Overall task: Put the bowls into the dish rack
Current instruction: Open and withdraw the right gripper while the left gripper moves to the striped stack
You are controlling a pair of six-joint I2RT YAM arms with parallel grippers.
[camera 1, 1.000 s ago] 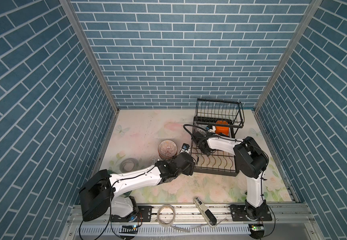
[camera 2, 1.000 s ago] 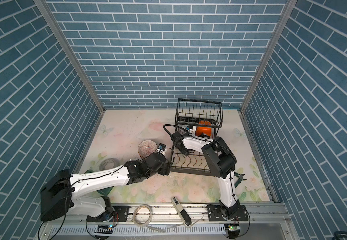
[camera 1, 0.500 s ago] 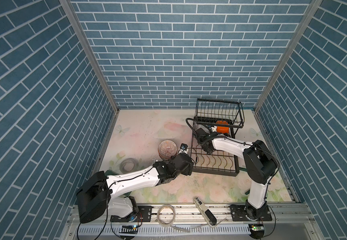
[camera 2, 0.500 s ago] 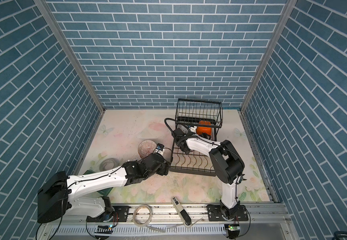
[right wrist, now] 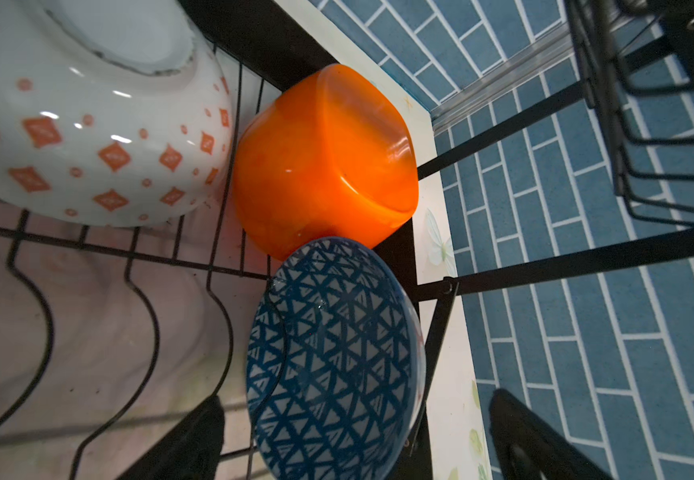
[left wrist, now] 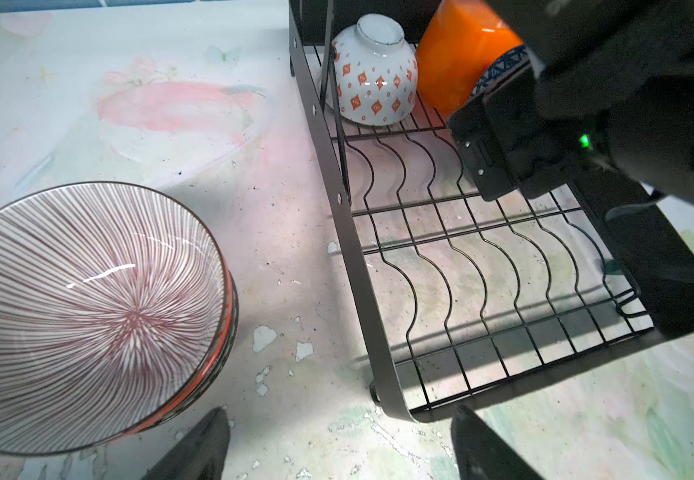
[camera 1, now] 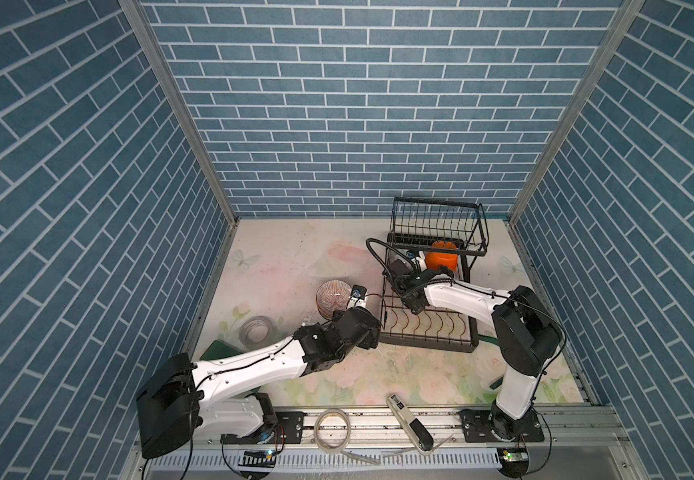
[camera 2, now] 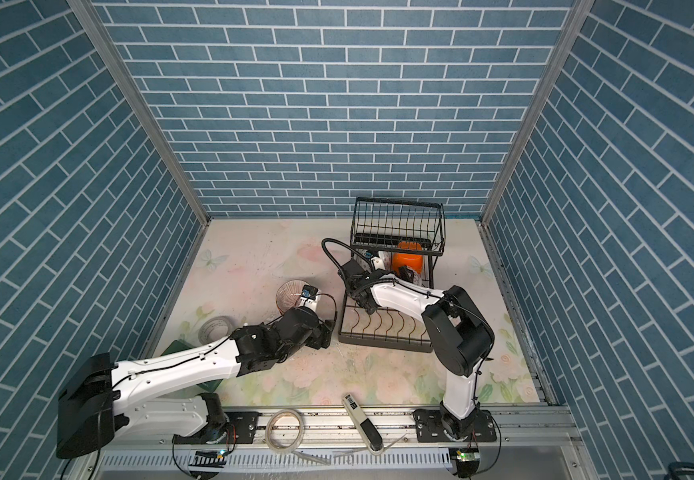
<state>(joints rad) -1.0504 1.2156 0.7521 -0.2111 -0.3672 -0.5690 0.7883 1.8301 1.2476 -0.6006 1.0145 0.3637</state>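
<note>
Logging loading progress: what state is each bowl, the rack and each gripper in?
Black wire dish rack: holds three bowls.
Red-brown striped ceramic bowl: upright on the table, outside the rack.
White ceramic bowl with orange diamonds: upside down, lower tier.
Orange plastic bowl: tipped over, lower tier.
Blue triangle-patterned ceramic bowl: on edge, lower tier, ungripped.
Left gripper: open, empty.
Right gripper: open, straddling blue bowl.

Left arm point(camera 1: 250, 365) and right arm point(camera 1: 461, 297): white moulded link shells between bulky black joint housings point(camera 1: 526, 336); thin black cables point(camera 1: 369, 245) along each shell; black base plates point(camera 1: 503, 434); black wedge-shaped fingers point(left wrist: 196, 449); green indicator lights point(left wrist: 584, 140) on the right wrist.
</note>
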